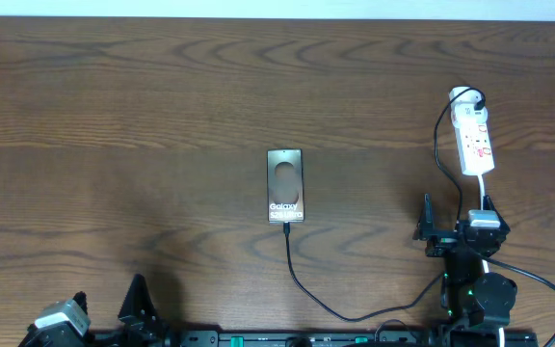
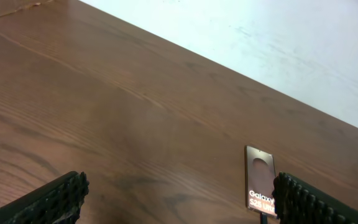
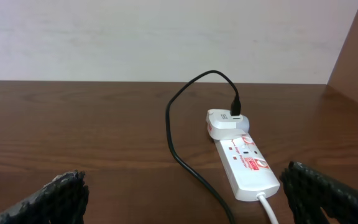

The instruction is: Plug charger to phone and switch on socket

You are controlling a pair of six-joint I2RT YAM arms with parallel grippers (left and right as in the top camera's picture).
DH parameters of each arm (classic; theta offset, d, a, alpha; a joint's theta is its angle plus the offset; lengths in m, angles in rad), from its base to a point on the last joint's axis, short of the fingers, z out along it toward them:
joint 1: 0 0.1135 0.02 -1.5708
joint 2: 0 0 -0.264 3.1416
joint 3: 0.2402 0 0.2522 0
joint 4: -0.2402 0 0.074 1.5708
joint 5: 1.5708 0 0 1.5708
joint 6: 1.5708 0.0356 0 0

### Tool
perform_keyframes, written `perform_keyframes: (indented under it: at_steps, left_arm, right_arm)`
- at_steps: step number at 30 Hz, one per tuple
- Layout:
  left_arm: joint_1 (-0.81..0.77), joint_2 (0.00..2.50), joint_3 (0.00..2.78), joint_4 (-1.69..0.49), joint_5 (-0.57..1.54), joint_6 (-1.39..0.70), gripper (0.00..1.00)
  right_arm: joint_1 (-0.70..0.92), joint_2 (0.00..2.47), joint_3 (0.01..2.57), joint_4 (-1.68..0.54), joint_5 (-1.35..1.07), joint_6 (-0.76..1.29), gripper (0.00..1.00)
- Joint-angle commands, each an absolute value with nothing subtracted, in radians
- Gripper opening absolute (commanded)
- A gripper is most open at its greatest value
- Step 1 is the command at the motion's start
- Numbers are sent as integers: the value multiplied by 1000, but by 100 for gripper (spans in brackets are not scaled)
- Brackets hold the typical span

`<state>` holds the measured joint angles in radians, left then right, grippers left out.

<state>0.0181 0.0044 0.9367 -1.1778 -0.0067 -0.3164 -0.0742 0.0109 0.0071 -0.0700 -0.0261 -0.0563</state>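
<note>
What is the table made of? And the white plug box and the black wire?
The table looks like wood or wood-look veneer: brown with wavy grain lines, faintly shiny. The socket seems smooth white plastic with red printed marks. The charger looks like black rubbery plastic, since its cable bends in loose curves.

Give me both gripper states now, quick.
Left gripper: open, holding nothing.
Right gripper: open, holding nothing.

Even, diffuse light, fairly bright. Table [image 1: 162, 96] shows mild sheen, faint soft shadow at lower left. Wall [image 3: 166, 37] pale, nearly washed out. Wrist views slightly soft.
</note>
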Motion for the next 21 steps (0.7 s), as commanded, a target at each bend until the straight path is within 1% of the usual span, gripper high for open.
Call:
perform_keyframes:
  at_steps: [1,14,15,17,21]
  left_arm:
    - [20,6,945,-1175,-16,-311,97]
    - [20,6,945,-1178,-18,-311,97]
    - [20,6,945,-1185,-49,-298,97]
    - [0,4,930,-1188,-43,-311,97]
    - [-8,3,855,-1114,-49,-303,96]
  right_arm:
    - [-69,6,6,-75,-26,-68,99]
    - [-69,6,6,-75,-26,-68,99]
    - [-69,6,6,-75,-26,-68,99]
    - [-69,6,6,-75,-26,-68,99]
    - [-69,6,6,-75,-26,-68,99]
